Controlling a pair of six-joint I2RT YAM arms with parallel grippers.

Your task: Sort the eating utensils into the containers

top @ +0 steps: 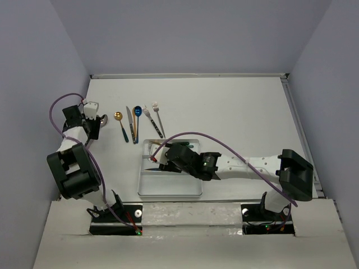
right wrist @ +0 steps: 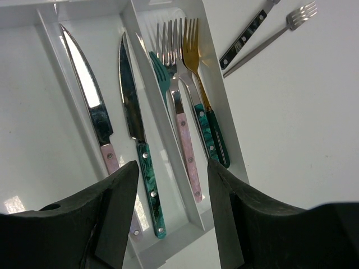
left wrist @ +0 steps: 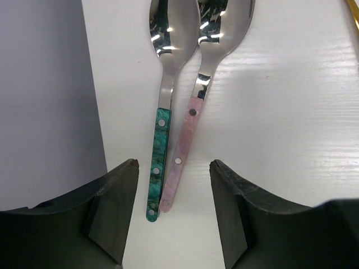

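In the left wrist view the top edge cuts through the bowls of the teal-handled spoon (left wrist: 159, 151) and the pink-handled spoon (left wrist: 182, 148). A gold utensil (left wrist: 356, 14) shows only as a sliver at the upper right corner. In the right wrist view the tray (right wrist: 221, 106) runs out of frame at left and top. There the pink-handled knife (right wrist: 90, 95) passes partly behind a finger (right wrist: 112, 224) of the right gripper (right wrist: 173, 168), and a black-handled utensil (right wrist: 242, 39) loses its head at the top edge. From above, the right arm (top: 241, 165) covers most of the tray's contents.
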